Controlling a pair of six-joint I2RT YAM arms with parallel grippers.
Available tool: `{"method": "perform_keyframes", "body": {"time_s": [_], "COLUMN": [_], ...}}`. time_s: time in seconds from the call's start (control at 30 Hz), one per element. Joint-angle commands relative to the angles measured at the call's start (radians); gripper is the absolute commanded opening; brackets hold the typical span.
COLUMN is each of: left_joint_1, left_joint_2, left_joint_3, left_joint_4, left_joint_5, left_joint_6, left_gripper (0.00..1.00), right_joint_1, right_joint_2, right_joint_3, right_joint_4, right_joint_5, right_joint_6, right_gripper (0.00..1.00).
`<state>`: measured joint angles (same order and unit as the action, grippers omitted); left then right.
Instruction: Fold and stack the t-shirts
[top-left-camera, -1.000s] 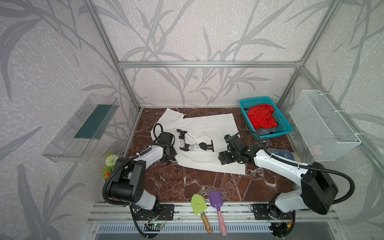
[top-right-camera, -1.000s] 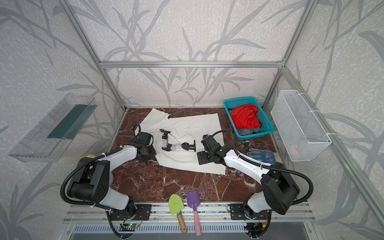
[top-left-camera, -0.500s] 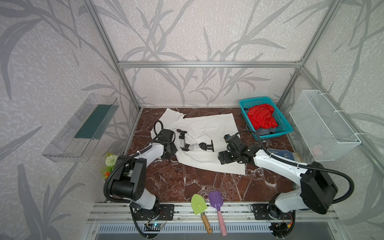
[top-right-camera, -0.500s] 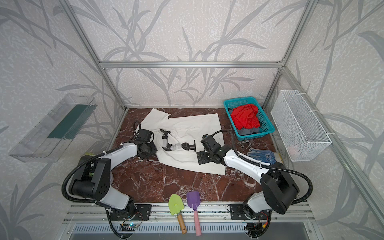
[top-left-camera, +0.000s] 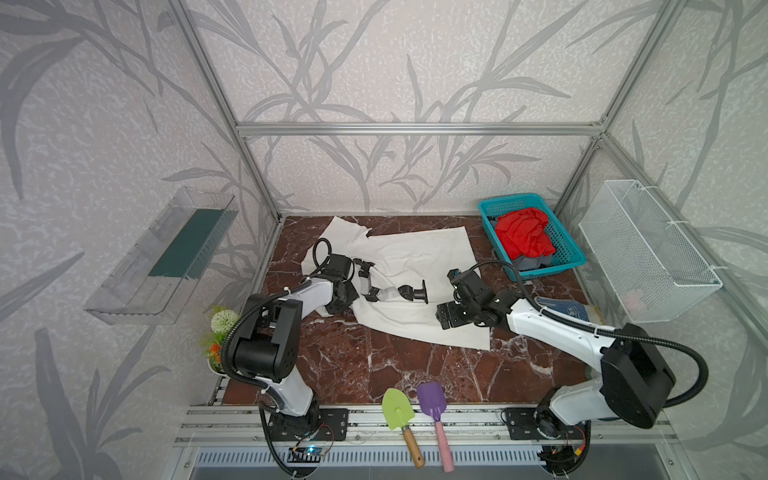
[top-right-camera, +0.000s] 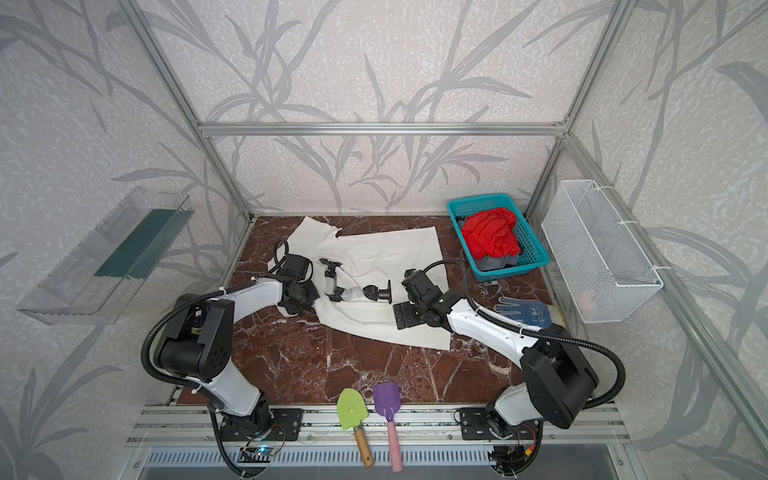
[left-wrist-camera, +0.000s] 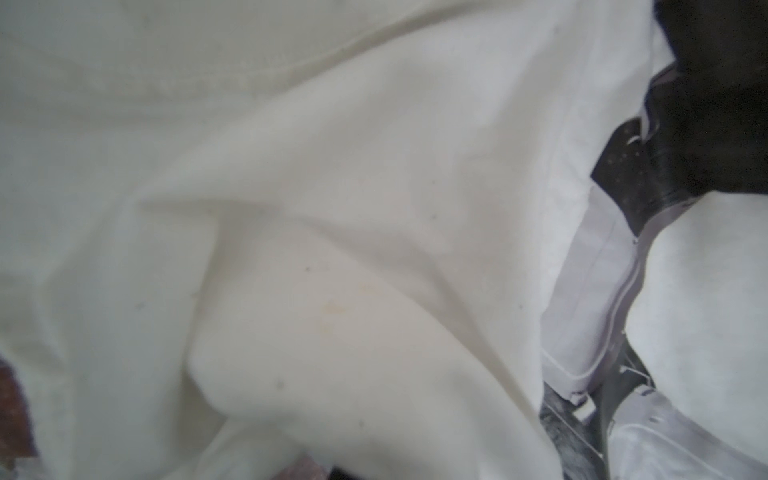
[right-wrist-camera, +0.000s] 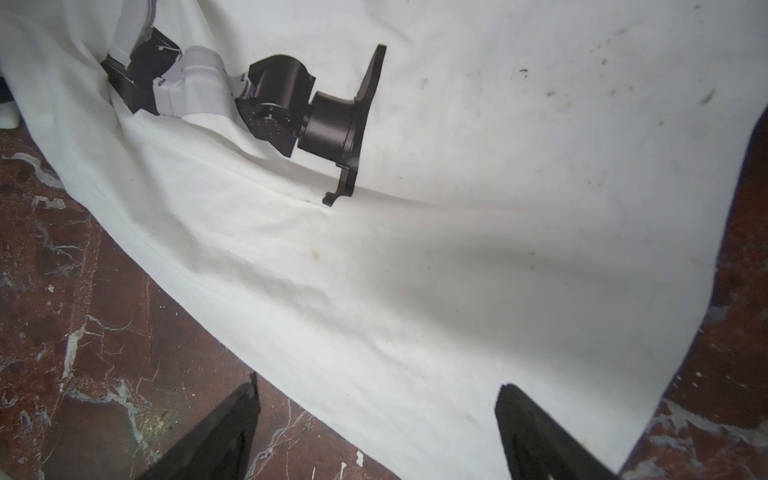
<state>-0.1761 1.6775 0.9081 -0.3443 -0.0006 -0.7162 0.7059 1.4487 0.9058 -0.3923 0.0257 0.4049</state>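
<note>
black-and-grey robot-arm print (top-left-camera: 409, 293) on cream t-shirt (top-left-camera: 419, 253)

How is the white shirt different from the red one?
The white t-shirt lies spread out on the marble table; the red t-shirt is scrunched in a heap inside the teal basket. The white t-shirt has a black-and-grey robot-arm picture on it; the red t-shirt shows no picture. The white t-shirt covers far more room than the red t-shirt's bundle. Both are soft cloth, and neither is folded yet.
</note>
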Motion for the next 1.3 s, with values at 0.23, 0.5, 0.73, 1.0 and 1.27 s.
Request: {"method": "perform_keyframes", "body": {"time_s": [0.23,0.5,0.73,1.0,1.27], "left_joint_1": [-0.01,-0.01,-0.01,-0.01,-0.041], "left_joint_2": [-0.254,-0.466,-0.602,-0.666,-0.472], "left_joint_3": [-0.108,-0.176,-0.151,-0.193,-0.191], "left_joint_4": [-0.246,-0.413,-0.538,-0.47,-0.263], "left_joint_5": [-0.082,-0.076,-0.083,-0.003,0.126], "left_joint_6": [0.05,0.035,0.032,0.012,-0.006], "left_gripper": [0.0,0.0,0.0,0.0,0.0], "right_joint_1": [-0.042,-0.133,-0.207,-0.281,-0.26], "right_joint_2": [0.046,0.203,0.195,0.175,0.105], "right_joint_3": [0.002,0.039,-0.003,-0.032,-0.009], "right_joint_4": [-0.004,-0.094,-0.095,-0.103,-0.11], "right_joint_5": [0.028,-0.025,-0.02,0.011,0.055], "right_joint_6": [0.026,0.08,0.103,0.094,0.062], "right_gripper": [0.9,0.9,0.9,0.9,0.9]}}
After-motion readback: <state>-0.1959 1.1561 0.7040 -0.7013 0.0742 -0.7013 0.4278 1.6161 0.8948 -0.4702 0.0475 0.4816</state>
